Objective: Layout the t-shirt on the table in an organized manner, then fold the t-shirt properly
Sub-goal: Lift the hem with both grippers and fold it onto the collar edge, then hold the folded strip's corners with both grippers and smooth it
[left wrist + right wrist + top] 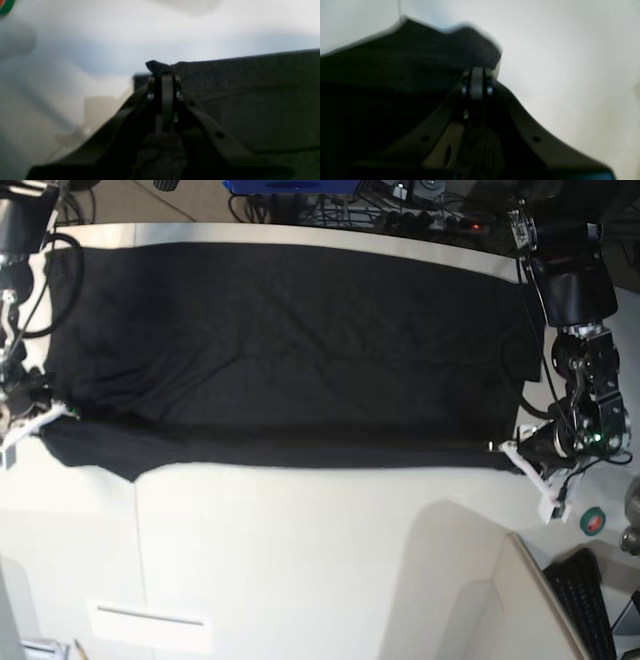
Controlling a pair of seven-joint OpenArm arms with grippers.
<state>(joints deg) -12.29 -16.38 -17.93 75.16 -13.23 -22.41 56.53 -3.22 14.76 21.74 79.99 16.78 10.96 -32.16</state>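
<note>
The table (300,560) was big and white, and the t-shirt (290,350) lay spread wide across its far half, black side up; no print showed; the near edge was already turned over into a long thin fold that ran from one arm to the other.

To do this step well, I think you needed to move both hands together at the same height and speed, so the fold line stayed straight; you also needed to keep the cloth gently tight between them, so it did not sag in the middle or bunch up.

Your left gripper (162,71) was closed tight on a corner of the shirt; a small bit of black cloth poked out past its tips; the rest of the shirt spread off to one side of it.

Your right gripper (477,72) was closed too, pinching the shirt's edge; the cloth humped up just beyond its tips.
</note>
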